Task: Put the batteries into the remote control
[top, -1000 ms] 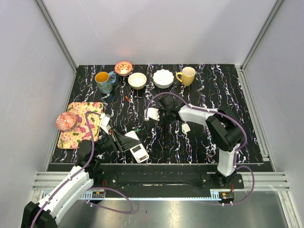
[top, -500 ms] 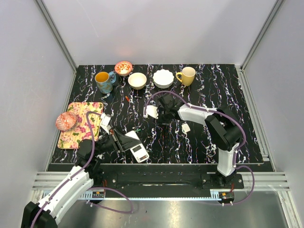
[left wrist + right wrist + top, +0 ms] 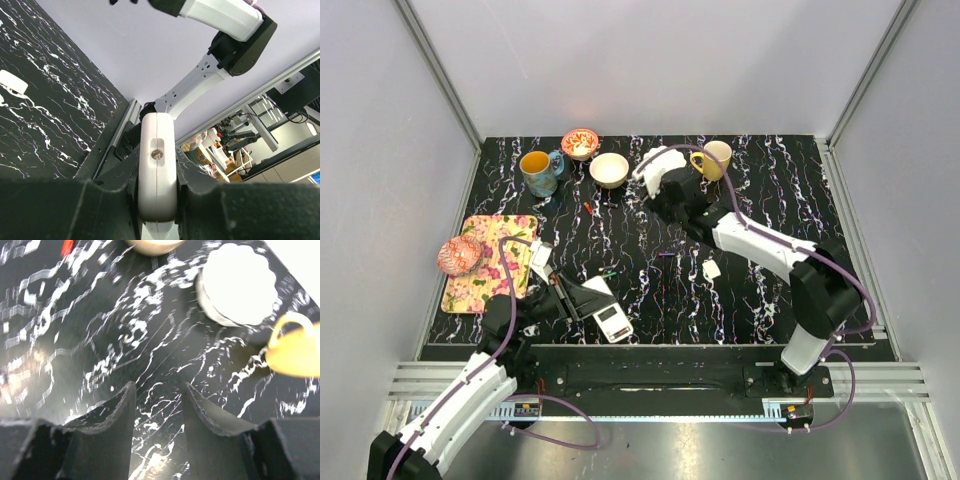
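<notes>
Black white-veined table (image 3: 790,170), pale lilac walls (image 3: 670,60)

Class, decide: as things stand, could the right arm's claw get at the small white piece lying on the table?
Probably yes. The small white piece lies alone on bare tabletop, and the right claw is open and empty, though it hovers farther off by the white bowl.

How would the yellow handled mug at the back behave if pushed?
The yellow mug stands upright, so it probably slides rather than rolls. A push on its side handle would likely swivel it.
</notes>
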